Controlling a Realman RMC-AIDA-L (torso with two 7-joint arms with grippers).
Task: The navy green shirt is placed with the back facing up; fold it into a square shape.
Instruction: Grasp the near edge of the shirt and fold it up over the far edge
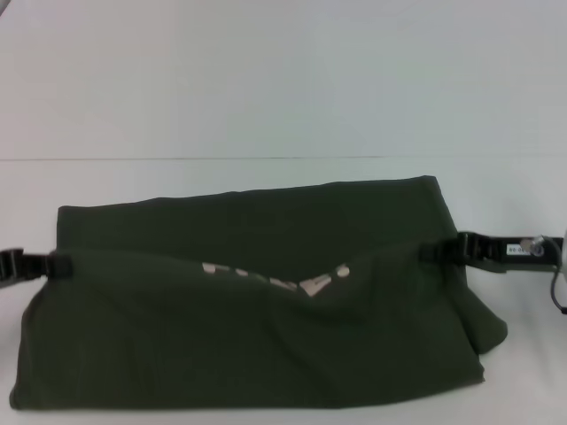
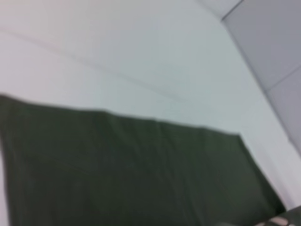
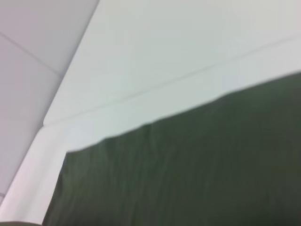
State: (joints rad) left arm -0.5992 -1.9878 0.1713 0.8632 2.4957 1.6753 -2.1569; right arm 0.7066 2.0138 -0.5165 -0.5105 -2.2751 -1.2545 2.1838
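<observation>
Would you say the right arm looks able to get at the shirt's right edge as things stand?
Probably yes: the right pincer is already at the right edge of the navy green shirt, with nothing visible between them; the left pincer sits likewise at the opposite edge.

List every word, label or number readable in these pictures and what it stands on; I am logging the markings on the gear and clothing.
Cream lettering on the navy green shirt, along the sagging fold between the left gripper and the right gripper: partly hidden and creased, not readable.
Small white label on the right arm: too small and blurred to read.
Wrist views: no text.
</observation>
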